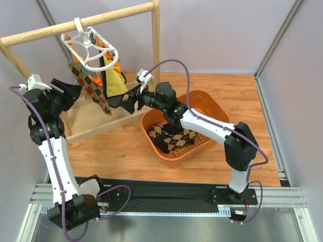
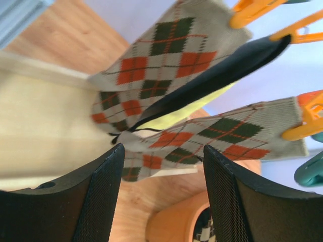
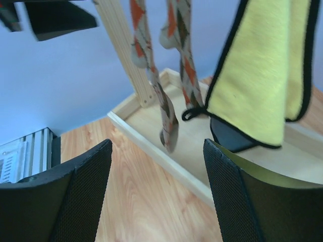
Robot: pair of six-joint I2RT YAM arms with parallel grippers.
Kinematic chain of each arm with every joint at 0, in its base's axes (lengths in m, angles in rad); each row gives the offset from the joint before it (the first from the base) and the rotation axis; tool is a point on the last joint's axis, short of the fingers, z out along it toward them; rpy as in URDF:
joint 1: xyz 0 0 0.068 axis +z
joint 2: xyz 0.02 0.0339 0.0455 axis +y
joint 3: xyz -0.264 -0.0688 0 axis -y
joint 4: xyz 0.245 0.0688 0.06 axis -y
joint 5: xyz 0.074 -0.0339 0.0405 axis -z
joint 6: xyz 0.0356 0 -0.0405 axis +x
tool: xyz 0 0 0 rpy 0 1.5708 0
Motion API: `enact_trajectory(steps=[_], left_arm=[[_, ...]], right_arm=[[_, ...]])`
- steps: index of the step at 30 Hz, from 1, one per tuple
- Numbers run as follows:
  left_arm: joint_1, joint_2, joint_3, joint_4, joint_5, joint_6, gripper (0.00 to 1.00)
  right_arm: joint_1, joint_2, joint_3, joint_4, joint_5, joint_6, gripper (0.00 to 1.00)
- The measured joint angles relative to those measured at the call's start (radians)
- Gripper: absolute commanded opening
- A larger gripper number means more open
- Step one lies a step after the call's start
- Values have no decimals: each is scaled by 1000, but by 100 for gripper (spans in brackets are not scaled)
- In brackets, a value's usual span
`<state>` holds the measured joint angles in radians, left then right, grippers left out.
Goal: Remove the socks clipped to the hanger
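- Table [image 1: 126, 148]: wood-grain top, with both arm bases at its near edge.
- Basket [image 1: 209, 101]: orange, rounded, smooth-walled. It sits right of centre beneath the right arm, and argyle socks [image 1: 171, 137] already lie inside it.
- Right gripper [image 1: 121, 101]: jaws spread wide, nothing between them. It faces the hanging socks from their right. In the right wrist view the black-and-yellow sock [image 3: 252, 85] hangs just beyond the fingers.
- Left gripper [image 1: 70, 91]: jaws spread wide, empty. It faces the same socks from their left. In the left wrist view the toe end of the lower argyle sock [image 2: 227, 136] lies just past the gap between the fingers.
- Hanging socks [image 1: 96, 91]: at least three are visible, two argyle and one black-and-yellow.
  - Each hangs limp, its long axis running down from a clip to a toe low over the frame's base board.
  - The argyle knit is beige with orange and dark diamonds.
  - The yellow face looks fleecy and is edged in black.
- Governing relation (judgement): both grippers are close. The left one lines up with an argyle toe, so closing across the sock's width and pulling down along its long axis should free it.
- Clips [image 2: 303, 123]: orange and grey-blue pegs gripping the sock cuffs.
- Hanger [image 1: 96, 64]: white plastic openwork oval, hooked over the rail.
- Wooden rail frame [image 1: 101, 17]: a round rail at the far left, carried on square posts.
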<state>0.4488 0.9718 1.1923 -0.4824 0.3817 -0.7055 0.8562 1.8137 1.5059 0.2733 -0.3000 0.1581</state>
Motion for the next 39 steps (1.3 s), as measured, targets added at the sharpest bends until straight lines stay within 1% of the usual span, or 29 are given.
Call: enact_trajectory(steps=[3,6,12,18,22,25,26,28,29,30,31,32,34,35,36,37,38,39], left_arm=[[6,38,-24,117,103,-27,69],[6,80,-26,193,182,-33,69],[6,148,-35,303,303,-27,68],[7,143,-126,512,412,-17,68],[7,173,-136,601,486,-11,67],[5,201,-135,652,526,-12,65],[1,208,-135,663,537,-13,64],[-10,211,-135,682,554,-14,61],[-21,210,-135,691,562,-14,59],[-33,208,-135,702,571,-14,58],[-47,206,-136,705,578,-13,55],[-64,202,-136,708,586,-12,53],[-98,188,-136,710,594,-11,48],[-108,179,-138,711,595,-11,46],[-124,163,-143,711,597,-11,44],[-132,148,-148,711,600,-11,43],[-142,129,-153,709,604,-10,43],[-151,108,-158,704,605,-9,43]], right_arm=[[0,76,6,141,-67,5,74],[0,177,82,205,-122,4,74],[0,361,264,234,-195,24,73],[0,425,312,250,-245,29,73],[0,478,391,260,-277,33,71],[0,518,444,269,-283,42,64],[0,534,465,270,-285,48,57],[0,561,495,271,-291,62,49],[0,569,498,273,-295,71,41],[-1,573,498,275,-302,80,38],[-2,575,497,276,-306,88,34],[-2,575,489,282,-312,98,28],[-5,567,461,311,-323,114,23],[-7,553,428,323,-330,123,19],[-9,539,399,330,-340,130,17],[-11,519,355,333,-352,137,13],[-16,492,304,338,-367,144,5],[-20,465,255,342,-382,150,2]])
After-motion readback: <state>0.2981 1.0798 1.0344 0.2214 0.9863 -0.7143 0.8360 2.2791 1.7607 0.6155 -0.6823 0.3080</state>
